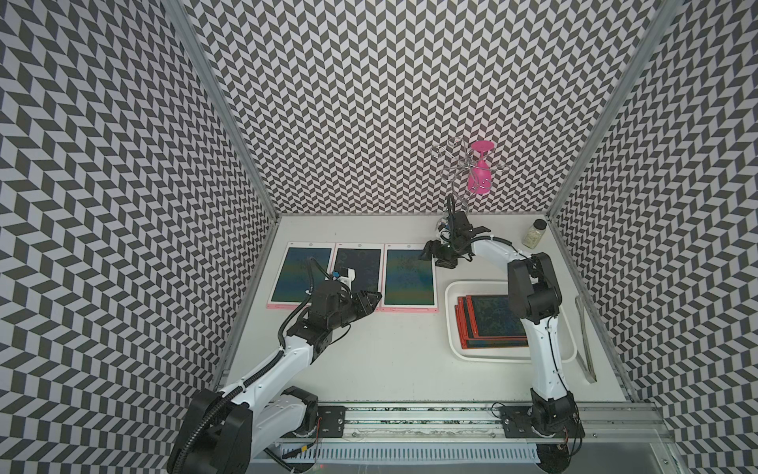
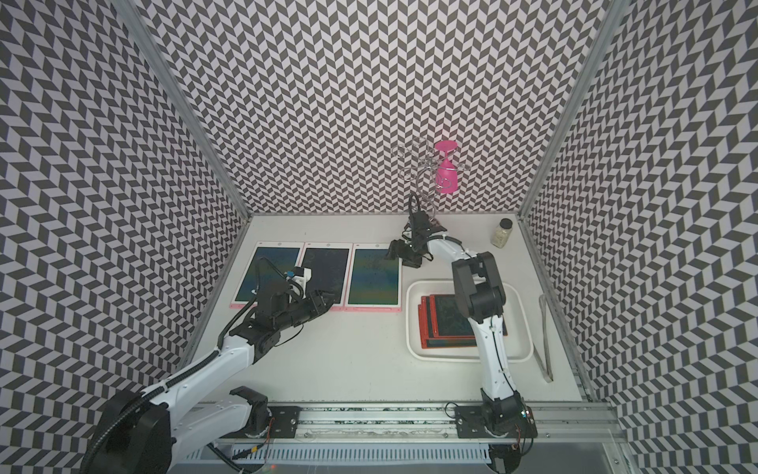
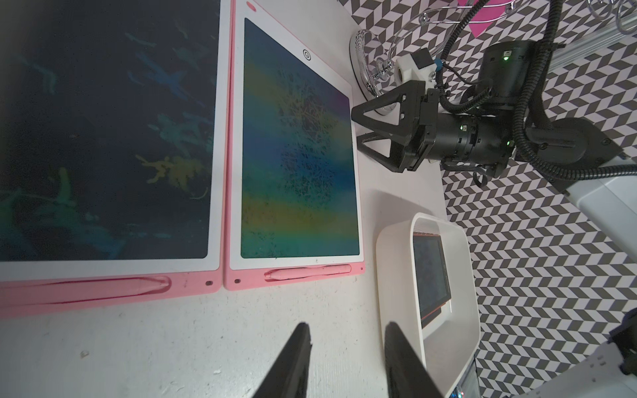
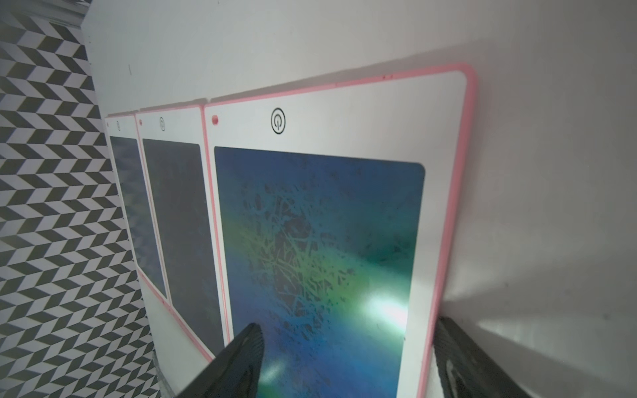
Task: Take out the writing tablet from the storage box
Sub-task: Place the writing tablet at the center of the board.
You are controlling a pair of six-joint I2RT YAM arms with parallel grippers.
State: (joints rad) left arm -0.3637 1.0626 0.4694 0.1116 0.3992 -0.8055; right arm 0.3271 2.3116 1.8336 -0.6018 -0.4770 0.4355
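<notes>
The red tablets [image 1: 488, 324] lie in a stack inside the box [image 1: 451, 320], which stands on the table [image 1: 389, 361] at the right side. The right arm [image 1: 533, 295] passes over the box and hides the right part of the stack in both top views.

Left of the box three more tablets lie flat in a close row: the right pink tablet [image 1: 409, 279], the middle pink tablet [image 1: 361, 262] and the left pink tablet [image 1: 303, 275]. The right gripper [image 1: 426, 253] is at the far right corner of the right pink tablet. Its fingers [image 4: 248, 344] are spread wide and grasp nothing. The left gripper [image 1: 371, 297] is at the near ends of the middle and right pink tablets. Its fingers [image 3: 296, 351] are apart, with only table between them.

Tongs [image 1: 585, 344] lie right of the box. A jar [image 1: 534, 234] and a wire rack [image 3: 358, 51] holding a pink glass [image 1: 479, 172] stand at the far edge.
</notes>
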